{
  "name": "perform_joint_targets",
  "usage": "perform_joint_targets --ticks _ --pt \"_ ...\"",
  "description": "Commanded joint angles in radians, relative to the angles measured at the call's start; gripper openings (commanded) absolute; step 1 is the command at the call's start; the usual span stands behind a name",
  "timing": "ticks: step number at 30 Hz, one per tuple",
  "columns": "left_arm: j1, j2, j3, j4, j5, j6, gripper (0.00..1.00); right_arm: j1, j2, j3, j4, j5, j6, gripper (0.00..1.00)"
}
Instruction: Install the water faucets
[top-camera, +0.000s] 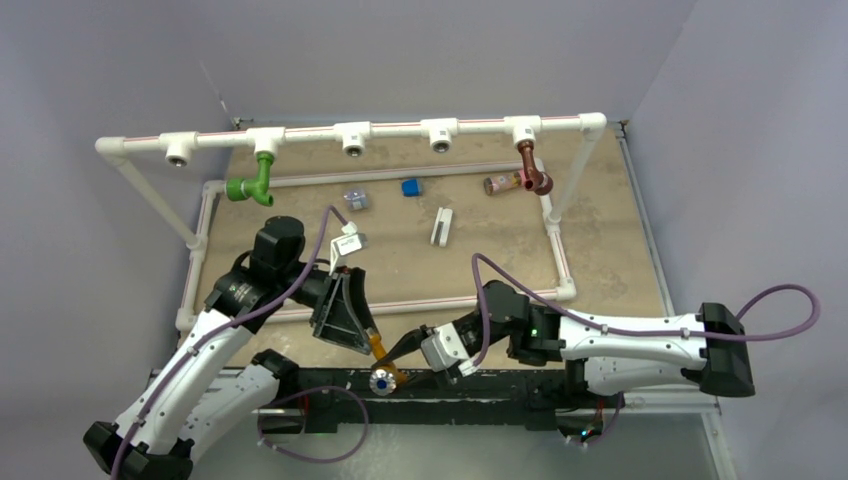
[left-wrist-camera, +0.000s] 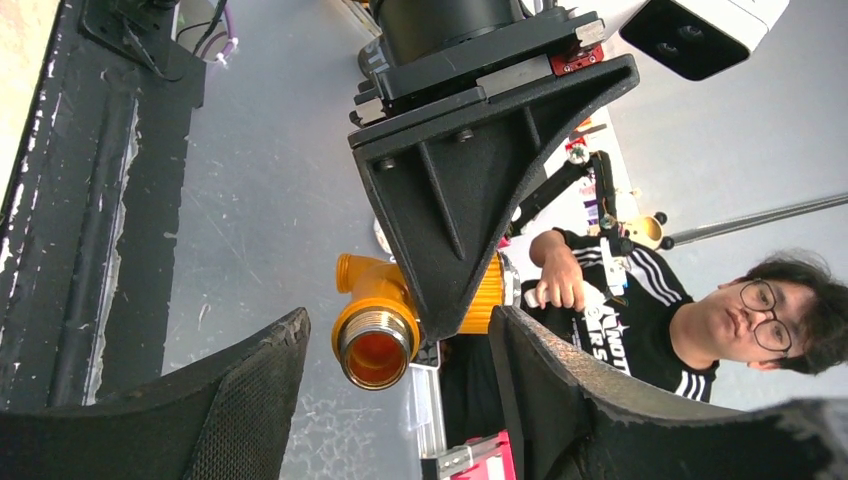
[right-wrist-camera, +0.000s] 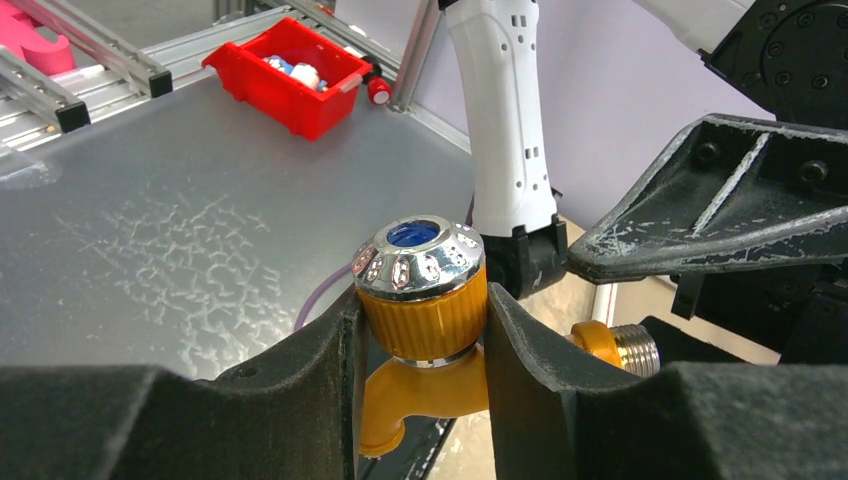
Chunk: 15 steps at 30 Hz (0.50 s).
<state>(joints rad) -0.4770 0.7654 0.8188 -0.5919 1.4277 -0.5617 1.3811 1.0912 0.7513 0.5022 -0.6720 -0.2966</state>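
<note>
An orange water faucet (right-wrist-camera: 425, 310) with a chrome-capped knob hangs above the table's near edge, and my right gripper (right-wrist-camera: 420, 322) is shut on that knob. Its threaded brass end (left-wrist-camera: 375, 345) points between the fingers of my left gripper (left-wrist-camera: 398, 330), which is open with gaps on both sides. From above, the orange faucet (top-camera: 380, 352) sits between the two grippers. A green faucet (top-camera: 255, 185) and a dark brown faucet (top-camera: 533, 172) hang from tee sockets on the white pipe frame (top-camera: 400, 130).
Three tee sockets (top-camera: 353, 138) on the pipe hold nothing. Small blue (top-camera: 411, 187), grey (top-camera: 356, 200) and white (top-camera: 441, 226) pieces and a pink-and-brown cylinder (top-camera: 500, 183) lie on the board. A red bin (right-wrist-camera: 290, 70) and a person (left-wrist-camera: 700, 320) are beyond the table.
</note>
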Motion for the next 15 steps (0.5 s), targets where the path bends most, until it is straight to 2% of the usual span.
perform_joint_targets --ticks 1,15 --pt "0.0 -0.002 -0.004 0.027 0.036 0.003 0.64 0.004 -0.003 0.052 0.067 0.007 0.01 0.0" --pt "-0.013 0.001 -0.023 0.032 0.031 0.01 0.47 0.004 0.039 0.088 0.043 0.02 -0.001 0.0"
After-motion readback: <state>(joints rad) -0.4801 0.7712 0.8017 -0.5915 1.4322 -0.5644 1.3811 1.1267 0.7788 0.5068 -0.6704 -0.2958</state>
